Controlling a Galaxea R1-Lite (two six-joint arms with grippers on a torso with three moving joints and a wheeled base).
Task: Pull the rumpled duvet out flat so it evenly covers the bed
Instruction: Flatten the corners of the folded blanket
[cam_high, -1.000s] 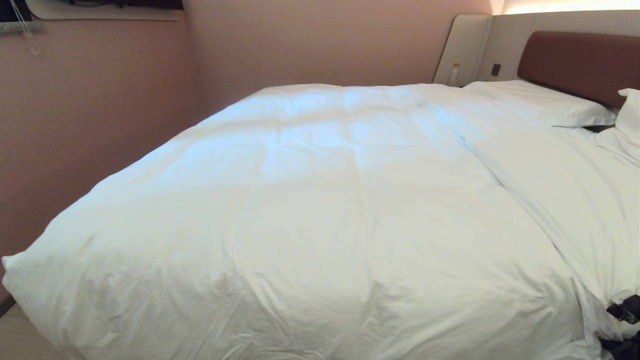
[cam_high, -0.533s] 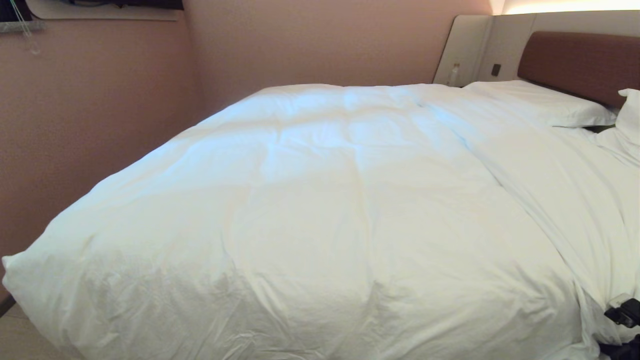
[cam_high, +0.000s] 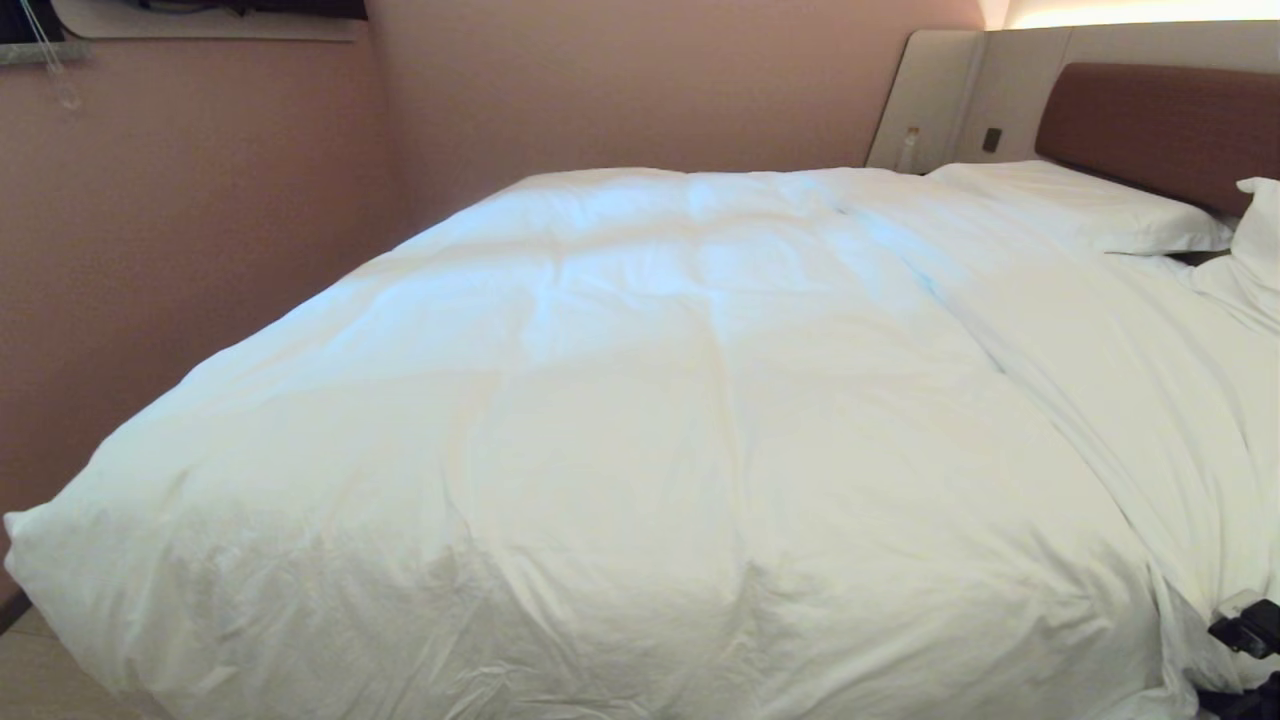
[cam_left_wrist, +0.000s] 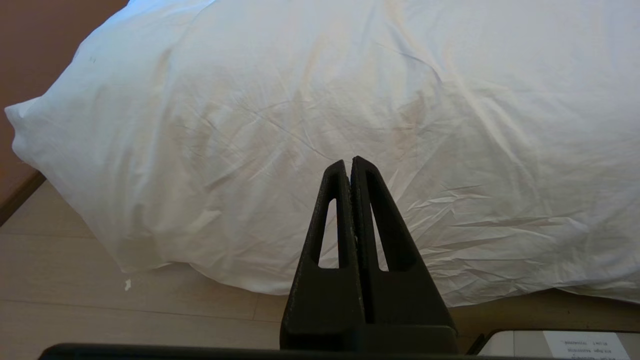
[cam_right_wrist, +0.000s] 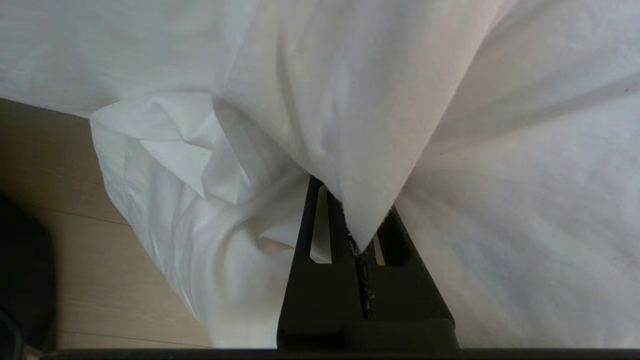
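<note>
Duvet (cam_high: 640, 420) covers most of the bed (cam_high: 1165, 125), its near edge hanging over the near long side toward the floor (cam_left_wrist: 75, 310). At the near right corner our right gripper (cam_right_wrist: 361, 235) is clamped on a pinch of duvet cloth; fabric fans out from the closed jaws w/ loose folds bunched beside it. Only a bit of that arm shows at the head view's lower right edge. Left gripper (cam_left_wrist: 348, 162) is closed on nothing, hovering just off the near edge, above the floor, apart from the cloth.

We judge the step to be the right-corner pull. To do it well: keep the pinch firm, draw low and steady toward the near right so slack runs out of the ridge that crosses the right side, and don't jerk, since a thin pinch could slip. We'd stop once the right flap lies level w/ the puffy middle.

Farther out, the long axis runs from the foot at the left to the headboard end at the right in the head view. Top edge points at the pillows (cam_high: 1080, 205), approx. reaching them; far left side lies along the wall (cam_high: 200, 220).
</note>
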